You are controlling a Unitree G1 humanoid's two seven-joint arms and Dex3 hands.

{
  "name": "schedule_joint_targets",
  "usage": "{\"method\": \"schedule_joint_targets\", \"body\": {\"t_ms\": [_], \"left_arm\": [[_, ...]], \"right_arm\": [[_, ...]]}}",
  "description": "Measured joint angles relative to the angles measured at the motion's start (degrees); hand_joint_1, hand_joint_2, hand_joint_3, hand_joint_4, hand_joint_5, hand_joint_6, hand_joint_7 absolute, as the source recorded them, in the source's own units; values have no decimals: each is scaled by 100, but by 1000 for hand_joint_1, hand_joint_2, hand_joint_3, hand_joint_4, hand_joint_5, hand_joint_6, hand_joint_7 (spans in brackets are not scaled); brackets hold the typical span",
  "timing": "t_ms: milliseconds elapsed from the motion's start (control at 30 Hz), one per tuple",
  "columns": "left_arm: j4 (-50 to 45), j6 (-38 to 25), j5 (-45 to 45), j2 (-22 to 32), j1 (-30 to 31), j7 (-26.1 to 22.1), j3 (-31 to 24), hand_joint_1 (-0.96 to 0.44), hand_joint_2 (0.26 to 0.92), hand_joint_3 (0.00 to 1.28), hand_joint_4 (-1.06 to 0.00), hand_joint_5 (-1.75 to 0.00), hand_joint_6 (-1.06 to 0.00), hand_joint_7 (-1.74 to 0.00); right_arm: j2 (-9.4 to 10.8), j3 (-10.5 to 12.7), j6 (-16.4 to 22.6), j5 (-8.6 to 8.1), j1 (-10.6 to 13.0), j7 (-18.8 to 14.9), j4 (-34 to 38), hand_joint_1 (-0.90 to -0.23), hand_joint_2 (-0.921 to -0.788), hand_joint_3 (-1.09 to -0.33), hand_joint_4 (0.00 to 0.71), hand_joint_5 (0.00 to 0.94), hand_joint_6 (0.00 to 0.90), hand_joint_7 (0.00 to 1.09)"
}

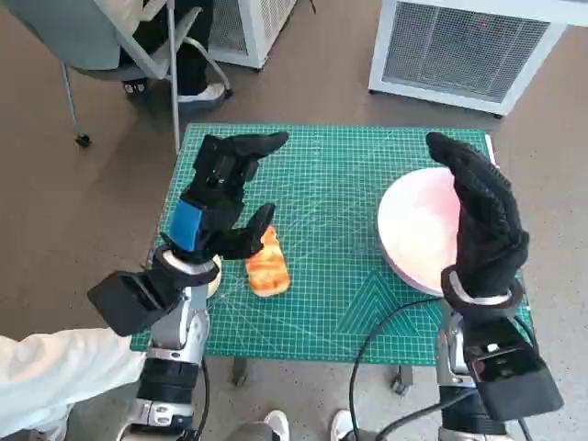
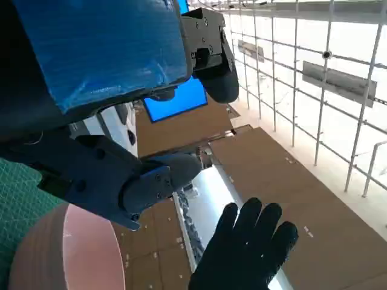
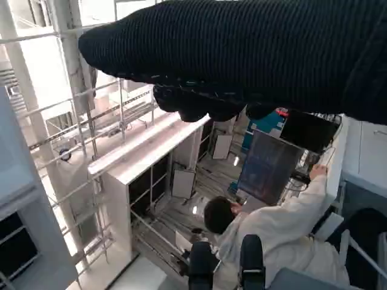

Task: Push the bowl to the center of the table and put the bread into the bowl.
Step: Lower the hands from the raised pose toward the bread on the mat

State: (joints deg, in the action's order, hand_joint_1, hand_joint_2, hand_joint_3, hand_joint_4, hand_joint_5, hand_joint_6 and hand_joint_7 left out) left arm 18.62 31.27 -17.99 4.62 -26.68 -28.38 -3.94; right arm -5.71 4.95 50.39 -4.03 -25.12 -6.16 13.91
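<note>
pink bowl [image 1: 418, 230] sits on the right part of the green mat [image 1: 331, 276], near the table's right edge, round, smooth, pale pink; nothing visible inside it, though the right hand covers part of its right side. in the left wrist view the bowl [image 2: 66, 254] shows as a curved pink rim with the green gridded mat beside it. bread [image 1: 267, 264] lies on the mat left of centre, well apart from the bowl; oblong, golden-orange, glossy crust with lighter streaks. mat is dark green with a fine white grid and diagonal lines, covering the small table. left hand [image 1: 225, 197], black with a blue tape patch on its back, is high above the mat and the bread; fingers spread and reaching toward the far edge, thumb curled well above the bread; it holds nothing, and the thumb does not touch the bread. right hand [image 1: 482, 220], in a black ribbed knitted glove, stands edge-on high above the bowl's right side, fingers straight and apart, holding nothing; it does not touch the bowl's rim. in the left wrist view the gloved right hand [image 2: 248, 248] shows with fingers fanned. a chair [image 1: 110, 46] with metal legs stands on the brown floor beyond the table's far left corner. a person in a white sleeve [image 3: 272, 235] shows in the right wrist view.
</note>
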Motion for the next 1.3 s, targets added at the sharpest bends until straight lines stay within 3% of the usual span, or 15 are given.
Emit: {"method": "schedule_joint_targets", "body": {"t_ms": [967, 1100, 1300], "left_arm": [[0, 203, 201, -30, -7, 189, -24, -268, 696, 802, 1, -744, 1, -1005], [0, 223, 205, -34, -7, 196, -24, -265, 696, 803, 1, -746, 1, -1006], [0, 226, 203, -32, -3, 199, -35, -264, 695, 805, 1, -746, 1, -1005]], "right_arm": [[-71, 37, -51, -16, 148, -2, -37, -356, -921, -537, 378, 20, 33, 861], [-164, 127, -1, -72, 155, -36, 33, -360, -921, -531, 381, 19, 47, 836], [-397, 332, 123, -290, 166, -120, 294, -363, -921, -526, 383, 18, 59, 816]]}}
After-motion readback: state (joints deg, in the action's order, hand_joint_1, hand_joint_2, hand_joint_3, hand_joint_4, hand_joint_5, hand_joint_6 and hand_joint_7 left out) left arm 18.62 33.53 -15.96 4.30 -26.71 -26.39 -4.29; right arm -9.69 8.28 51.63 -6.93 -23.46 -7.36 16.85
